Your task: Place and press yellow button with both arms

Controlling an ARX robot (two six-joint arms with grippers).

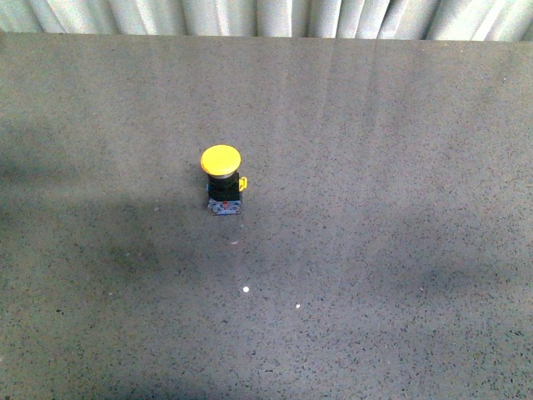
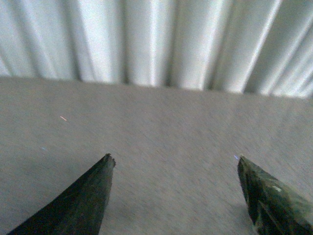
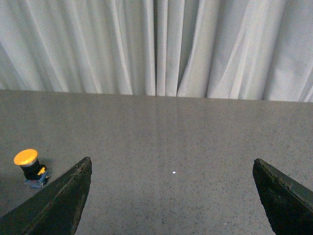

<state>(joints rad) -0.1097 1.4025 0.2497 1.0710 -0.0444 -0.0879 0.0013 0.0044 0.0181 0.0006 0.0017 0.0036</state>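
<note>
A grey speckled tabletop (image 1: 391, 150) fills almost the whole front view. A pleated white curtain (image 1: 250, 17) runs along the upper edge of the frame. Below centre lies one small white speck (image 1: 246, 289), with another speck (image 1: 297, 306) slightly lower right.

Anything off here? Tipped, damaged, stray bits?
Nothing major. The yellow button stands upright and looks intact on the grey table. Two tiny white specks lie nearer the robot. The left end effector and the right end effector are open, empty.
</note>
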